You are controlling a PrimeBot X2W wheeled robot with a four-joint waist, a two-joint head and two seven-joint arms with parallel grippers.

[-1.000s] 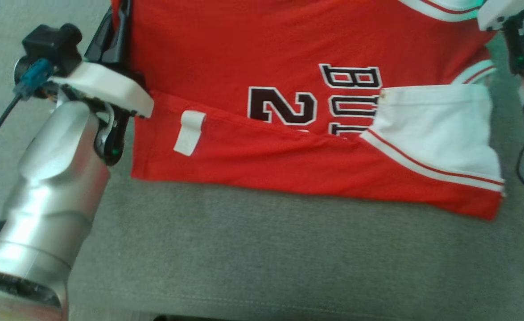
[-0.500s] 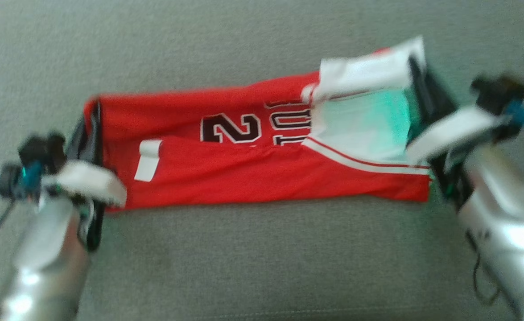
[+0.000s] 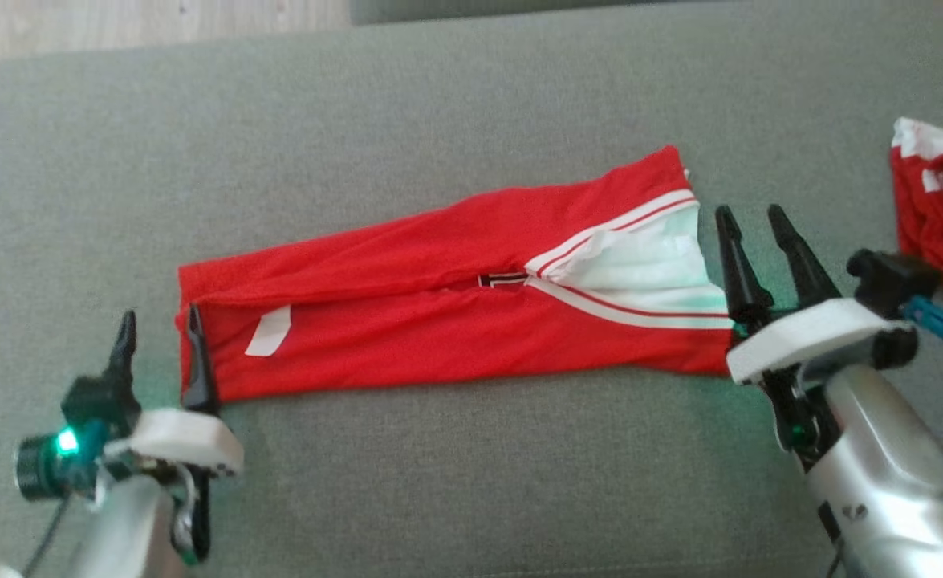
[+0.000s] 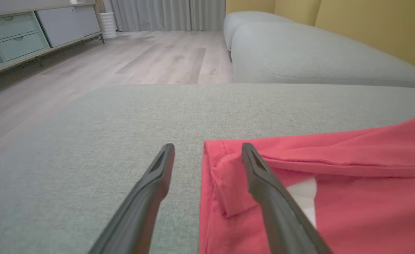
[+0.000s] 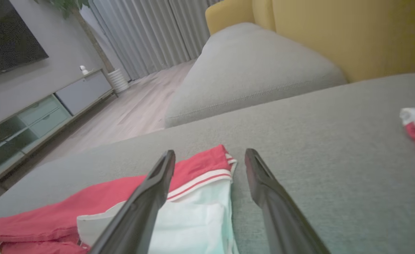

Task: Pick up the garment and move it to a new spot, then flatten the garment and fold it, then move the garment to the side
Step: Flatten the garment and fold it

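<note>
Head view first: the red shirt [image 3: 439, 337] lies as a long narrow band across the middle of the frame on the grey couch [image 3: 471, 490], folded lengthwise, white-trimmed end toward the right. My left claw [image 3: 160, 315] is at lower left, fingers spread and empty, right at the shirt's left end with one finger over the hem. My right claw [image 3: 750, 212], mid right, is spread too and holds nothing, just beside the white end. I'd guess they sit at the two ends because that's where you'd grab for the next fold. Another red bundle [image 3: 940, 217] sits at the right edge, well apart. Left wrist view: the shirt corner fills the lower right, and the finger on that side overlaps it while the other is over bare couch. Right wrist view: the white end is at lower left, partly behind the finger on that side.
</note>
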